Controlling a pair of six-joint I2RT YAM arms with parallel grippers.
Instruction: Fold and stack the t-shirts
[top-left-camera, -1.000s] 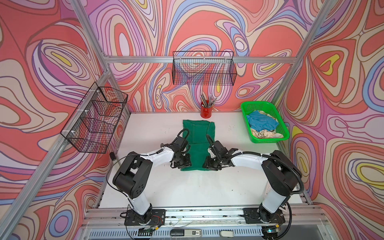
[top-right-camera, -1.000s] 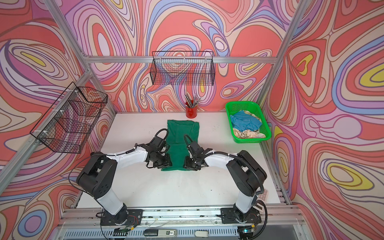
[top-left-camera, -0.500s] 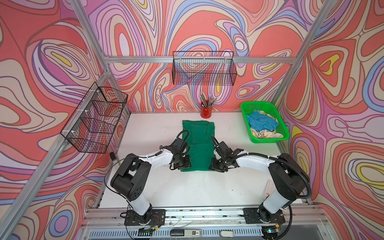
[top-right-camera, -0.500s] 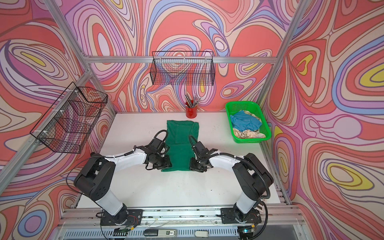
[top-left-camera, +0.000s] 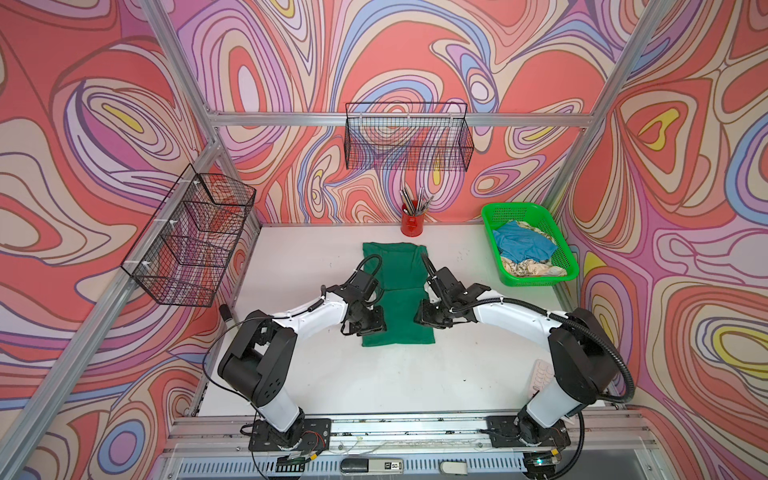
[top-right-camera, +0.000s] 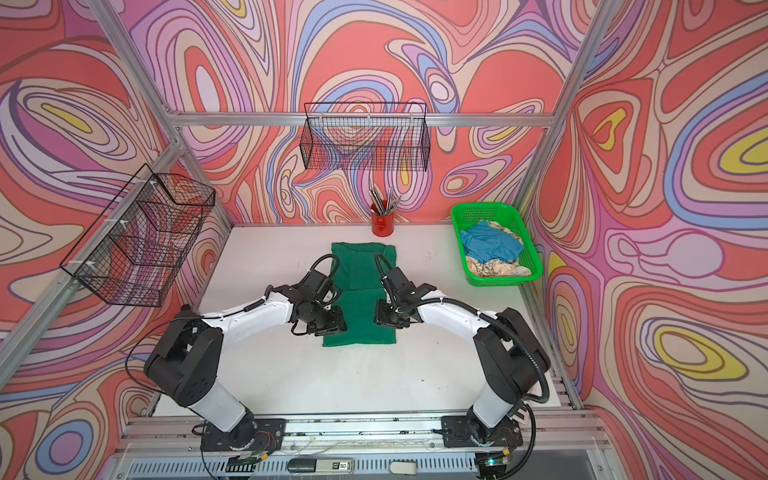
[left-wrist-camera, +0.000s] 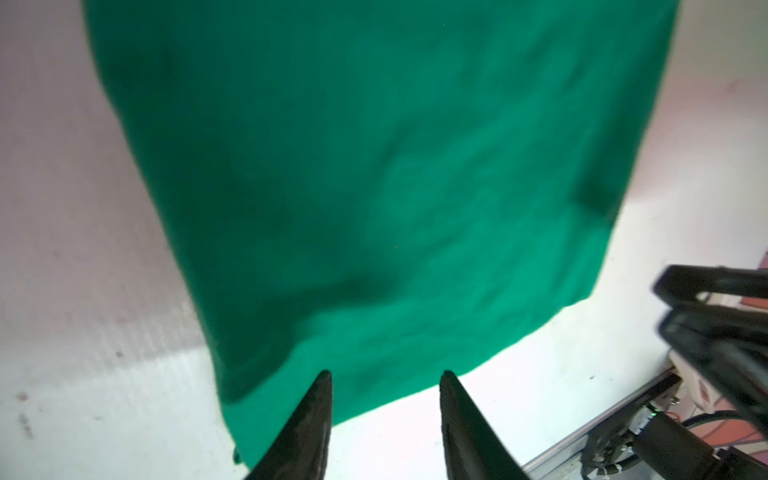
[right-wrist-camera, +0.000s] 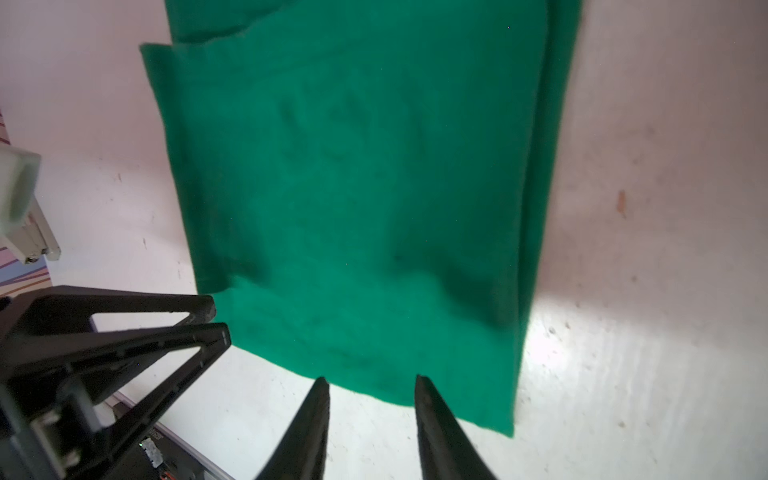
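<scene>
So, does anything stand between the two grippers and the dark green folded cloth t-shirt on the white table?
Nothing visible does. The left gripper and right gripper are open just at the near edge of the dark green cloth t-shirt, with no other object there.

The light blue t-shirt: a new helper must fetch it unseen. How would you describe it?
On the white table's far right corner stands a bright green plastic mesh basket. Inside, the crumpled light blue cloth t-shirt lies atop a cream patterned cloth one; only it is plain blue.
</scene>
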